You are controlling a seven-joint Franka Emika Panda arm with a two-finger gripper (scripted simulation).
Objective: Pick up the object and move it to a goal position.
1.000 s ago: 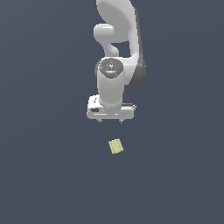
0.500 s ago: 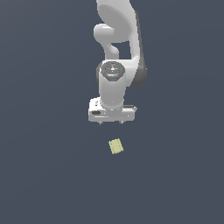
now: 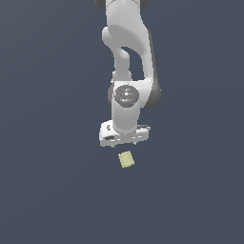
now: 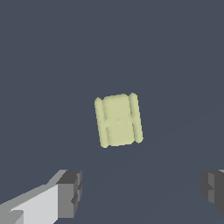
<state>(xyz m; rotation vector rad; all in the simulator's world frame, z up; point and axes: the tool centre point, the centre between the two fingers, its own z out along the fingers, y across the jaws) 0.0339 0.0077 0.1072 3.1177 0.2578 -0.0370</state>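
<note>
Fingers (image 4: pixel 70 192) stand wide apart and hold nothing. Gripper (image 3: pixel 125 141) hangs just above the block (image 3: pixel 126 159) without touching it. Block lies tilted on the dark floor (image 3: pixel 47 190), apart from both fingers.

The block (image 3: pixel 126 159) lies just below the end effector (image 3: pixel 125 141), apart from it.

A glossy white arm (image 3: pixel 127 57) of rounded segments with dark grey joint bands, a grey disc with red and green dots, and a boxy white pincer (image 3: pixel 125 141) with dark grey fingertip pads (image 4: pixel 70 193).
</note>
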